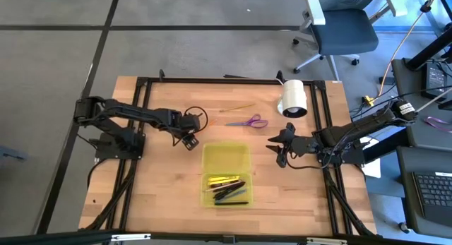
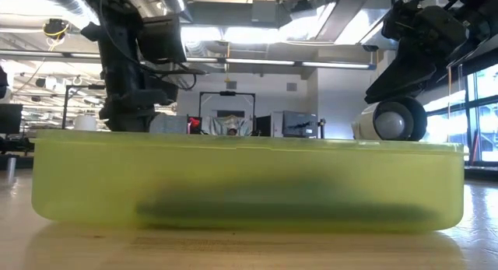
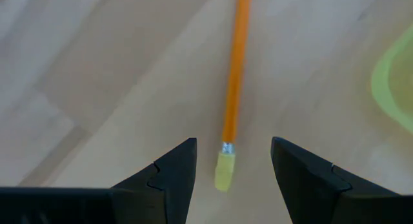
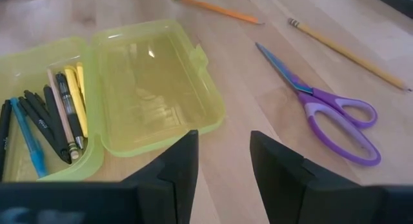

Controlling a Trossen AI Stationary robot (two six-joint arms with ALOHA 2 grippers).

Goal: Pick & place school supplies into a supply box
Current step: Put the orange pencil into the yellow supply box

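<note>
The yellow-green supply box (image 1: 226, 174) lies open on the table. Its near half (image 4: 45, 121) holds several pens and pencils; its far half (image 4: 151, 82) is empty. An orange pencil (image 3: 233, 75) lies flat on the table left of the box. My left gripper (image 3: 233, 162) is open above it, with one finger on either side of its pale eraser end (image 3: 224, 172), not touching. My left gripper also shows in the high view (image 1: 189, 137). The purple-handled scissors (image 1: 248, 122) and a wood-coloured pencil (image 1: 236, 108) lie beyond the box. My right gripper (image 1: 279, 150) is open and empty, right of the box.
A white lamp head (image 1: 295, 100) lies at the far right of the table, beyond my right gripper. In the low view the box's wall (image 2: 249, 177) fills the foreground, with both arms above it. A black frame (image 1: 212, 80) borders the tabletop. Bare wood lies left of the box.
</note>
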